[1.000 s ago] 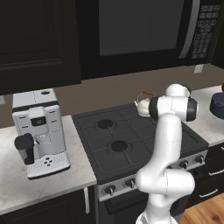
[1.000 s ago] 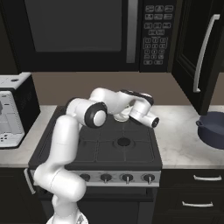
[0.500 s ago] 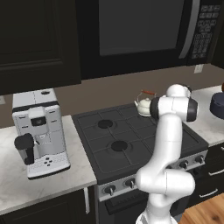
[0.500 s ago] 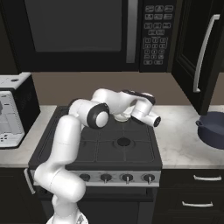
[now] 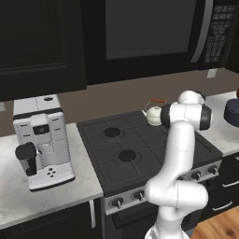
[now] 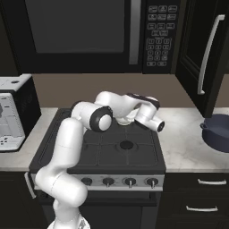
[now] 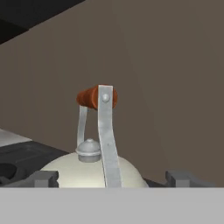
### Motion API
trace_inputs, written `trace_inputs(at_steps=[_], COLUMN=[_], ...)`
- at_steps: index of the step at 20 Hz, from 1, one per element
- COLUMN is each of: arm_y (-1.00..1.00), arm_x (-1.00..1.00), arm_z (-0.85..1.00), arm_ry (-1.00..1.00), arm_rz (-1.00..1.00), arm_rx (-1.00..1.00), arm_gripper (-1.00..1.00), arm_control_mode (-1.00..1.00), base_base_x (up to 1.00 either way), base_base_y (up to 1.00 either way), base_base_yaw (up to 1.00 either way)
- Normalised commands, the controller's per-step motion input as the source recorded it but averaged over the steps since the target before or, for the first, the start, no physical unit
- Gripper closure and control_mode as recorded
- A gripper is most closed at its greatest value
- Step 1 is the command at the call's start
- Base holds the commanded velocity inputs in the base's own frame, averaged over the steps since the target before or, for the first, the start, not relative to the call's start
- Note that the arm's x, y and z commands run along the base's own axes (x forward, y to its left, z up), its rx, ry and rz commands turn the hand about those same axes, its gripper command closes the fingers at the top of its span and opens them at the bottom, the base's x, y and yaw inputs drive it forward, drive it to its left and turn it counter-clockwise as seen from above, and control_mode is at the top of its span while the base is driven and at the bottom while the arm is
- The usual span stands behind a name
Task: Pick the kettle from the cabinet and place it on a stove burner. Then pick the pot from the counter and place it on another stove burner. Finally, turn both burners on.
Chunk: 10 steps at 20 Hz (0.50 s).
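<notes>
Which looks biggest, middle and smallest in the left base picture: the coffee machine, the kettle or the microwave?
1. The microwave looks biggest, stretching across the top.
2. The coffee machine on the counter comes next, though it sits nearer the camera, which helps it look large.
3. The kettle at the back of the stove looks smallest.

The kettle (image 7: 89,175), low in the hand view, has a smooth matt cream body like enamel, a dull grey metal lid knob and flat brushed-metal handle straps, capped by a matt orange-red grip. The stove (image 5: 140,158) at mid-frame of the left base view looks like matt black metal with dark cast grates. The counter (image 6: 188,150) at right of the right base view is pale polished marbled stone. The pot (image 6: 218,133) at its right edge is satin navy. The microwave (image 6: 89,31) door above is glossy black.
</notes>
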Motion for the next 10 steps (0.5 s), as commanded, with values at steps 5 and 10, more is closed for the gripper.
trace_inputs(at_steps=[5,10], arm_y=[-0.06,-0.23], arm_x=[-0.16,-0.18], arm_z=[0.00,0.00], arm_ry=[-0.05,-0.05], arm_rz=[0.02,0.01], arm_rx=[0.00,0.00], arm_gripper=[-1.00,-1.00], arm_control_mode=[-1.00,-1.00], base_base_x=[0.00,0.00], base_base_y=[0.00,0.00], base_base_yaw=[0.00,0.00])
